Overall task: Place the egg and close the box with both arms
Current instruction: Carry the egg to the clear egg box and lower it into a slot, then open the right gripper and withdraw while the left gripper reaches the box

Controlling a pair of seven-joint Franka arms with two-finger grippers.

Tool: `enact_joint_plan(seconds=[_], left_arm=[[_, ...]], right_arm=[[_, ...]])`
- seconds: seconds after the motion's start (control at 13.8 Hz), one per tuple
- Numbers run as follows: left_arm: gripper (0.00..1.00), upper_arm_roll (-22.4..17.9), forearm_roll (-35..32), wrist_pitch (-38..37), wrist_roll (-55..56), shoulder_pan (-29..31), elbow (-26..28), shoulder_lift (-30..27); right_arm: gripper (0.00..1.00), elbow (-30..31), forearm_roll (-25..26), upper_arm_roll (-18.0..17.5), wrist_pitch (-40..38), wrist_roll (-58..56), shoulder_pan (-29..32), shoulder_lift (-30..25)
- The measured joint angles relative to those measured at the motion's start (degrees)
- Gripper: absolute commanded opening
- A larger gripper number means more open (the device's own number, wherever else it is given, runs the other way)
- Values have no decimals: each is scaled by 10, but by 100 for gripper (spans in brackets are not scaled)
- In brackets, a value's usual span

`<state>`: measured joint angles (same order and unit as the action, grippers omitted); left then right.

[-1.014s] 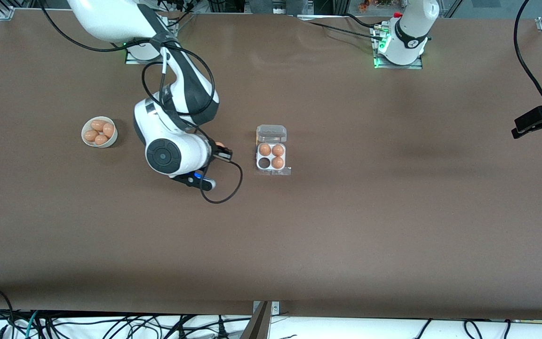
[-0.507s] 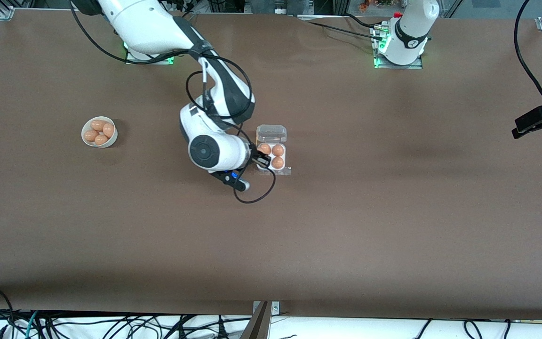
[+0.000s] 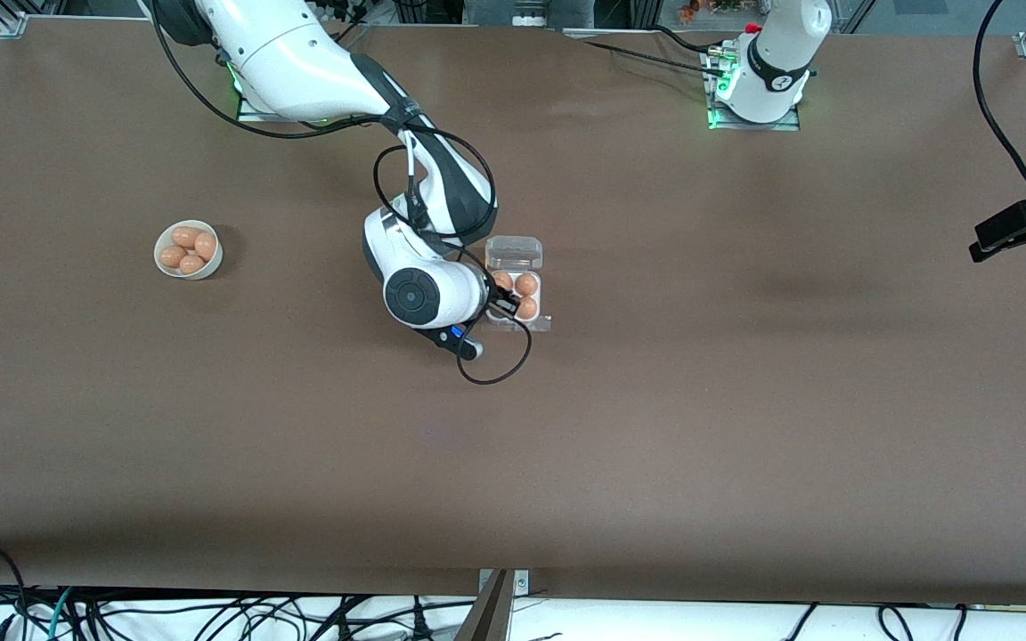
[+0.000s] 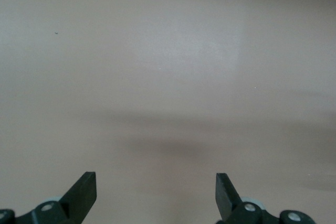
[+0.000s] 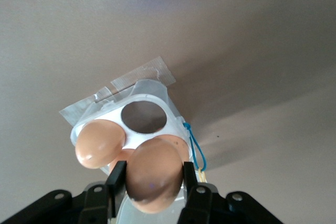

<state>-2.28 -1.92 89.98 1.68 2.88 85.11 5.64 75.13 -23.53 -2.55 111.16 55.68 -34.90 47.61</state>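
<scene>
1. Right pincer [image 5: 151, 179] is clamped on an egg [image 5: 152, 174], hanging over the box [image 3: 514, 289] mid-bench.
2. Box: white four-cell tray with its clear lid [image 3: 514, 252] lying open, hinged on the edge farther from the front camera. Three cells look filled; the empty cell [image 5: 144, 117] is the one nearer the front camera, toward the right arm's end.
3. Key relation: in the right wrist view the held egg sits off to one side of the empty cell, not centred over it, so I'd say a small shift is needed before lowering. The egg's long axis runs along the fingers, roughly.
4. Right arm is at the box; left arm waits, its left pincer [image 4: 156, 192] spread wide over bare bench [image 4: 168, 66], well apart from the box.
5. Bowl [image 3: 188, 250] with spare eggs sits toward the right arm's end.
6. No readable brands, labels or writing.
</scene>
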Motion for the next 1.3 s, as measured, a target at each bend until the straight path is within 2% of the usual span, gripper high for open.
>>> enact_joint_plan(seconds=[0.51, 0.58, 0.72, 0.8, 1.3], left_arm=[[100, 0, 0, 0, 0, 0, 0, 0], [100, 0, 0, 0, 0, 0, 0, 0], [100, 0, 0, 0, 0, 0, 0, 2], [100, 0, 0, 0, 0, 0, 0, 3], [98, 6, 0, 0, 0, -6, 0, 5]], right_arm=[[26, -4, -2, -5, 34, 0, -7, 11], [35, -5, -2, -5, 34, 0, -7, 12], [74, -6, -2, -5, 35, 0, -7, 14], [100, -6, -2, -5, 38, 0, -7, 15], [100, -22, -2, 1, 81, -3, -3, 15]])
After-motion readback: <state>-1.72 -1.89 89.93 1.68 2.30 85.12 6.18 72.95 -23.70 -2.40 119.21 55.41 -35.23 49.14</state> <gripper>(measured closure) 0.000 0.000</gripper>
